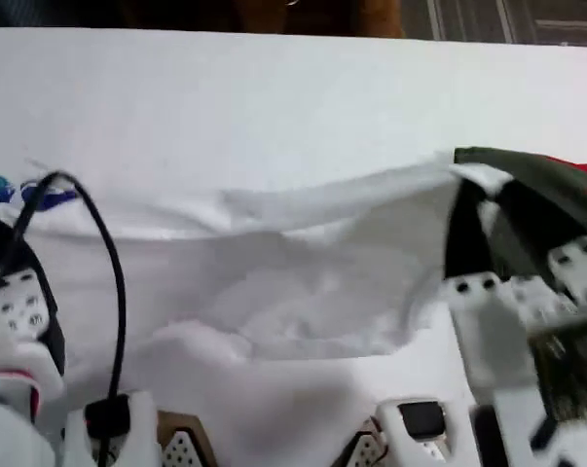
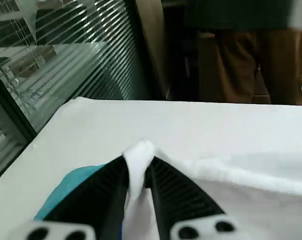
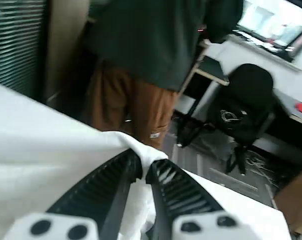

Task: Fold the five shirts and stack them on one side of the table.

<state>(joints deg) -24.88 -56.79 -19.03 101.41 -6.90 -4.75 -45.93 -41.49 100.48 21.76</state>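
White shirt [image 1: 312, 272] is pinched by only a thin fold in the closed left gripper [image 2: 138, 162] and closed right gripper [image 3: 143, 162]; uneven pull could slip either hold, spoiling the fold.

My left gripper [image 2: 138, 169] and right gripper [image 3: 140, 169], held low and well apart, each clamp a fold of the white shirt [image 1: 303, 277].

No legible text, seemingly, anywhere.
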